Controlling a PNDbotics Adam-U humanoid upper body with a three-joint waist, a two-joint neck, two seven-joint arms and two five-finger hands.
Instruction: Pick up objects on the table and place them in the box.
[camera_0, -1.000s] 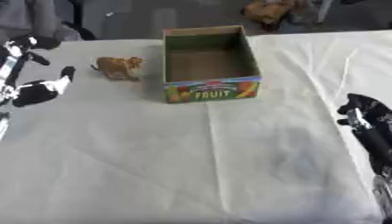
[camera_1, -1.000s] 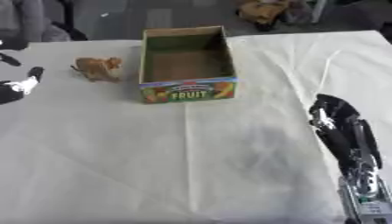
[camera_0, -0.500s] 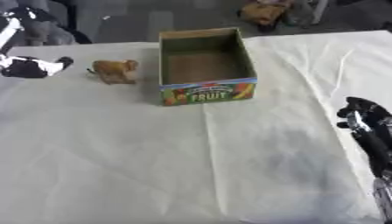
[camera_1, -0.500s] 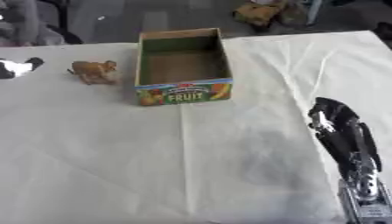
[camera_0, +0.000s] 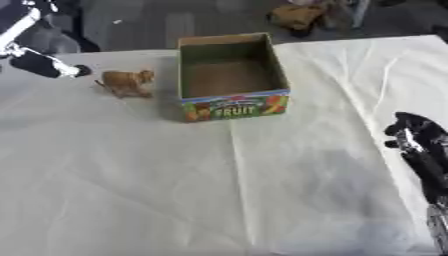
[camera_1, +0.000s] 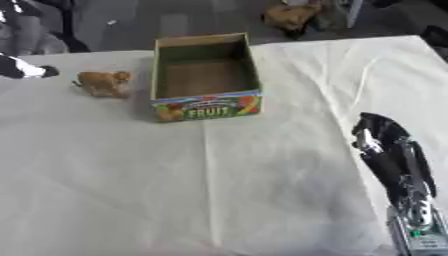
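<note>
My left hand (camera_0: 39, 62) sits at the upper left, over the far left edge of the table (camera_0: 219, 200), and only part of it shows. A dark finger tipped in black points toward the toy, stopping just short of it with nothing in its hold. I cannot tell how far the rest of the fingers are open.

The small brown animal toy (camera_0: 127, 82) stands upright on the white cloth, just beside the box's left wall and apart from it.

The box (camera_0: 229, 75) is an open cardboard carton with "FRUIT" printed on its near side, set toward the far middle of the table. I see only its bare brown floor; nothing lies inside.

Compared with a second ago, my left hand has risen and moved toward the far edge of the table, and now shows less of itself. The toy and box keep their places relative to each other.

My right hand (camera_1: 385, 142) hangs at the lower right above the cloth, well apart from the box, fingers relaxed and holding nothing, as before.
</note>
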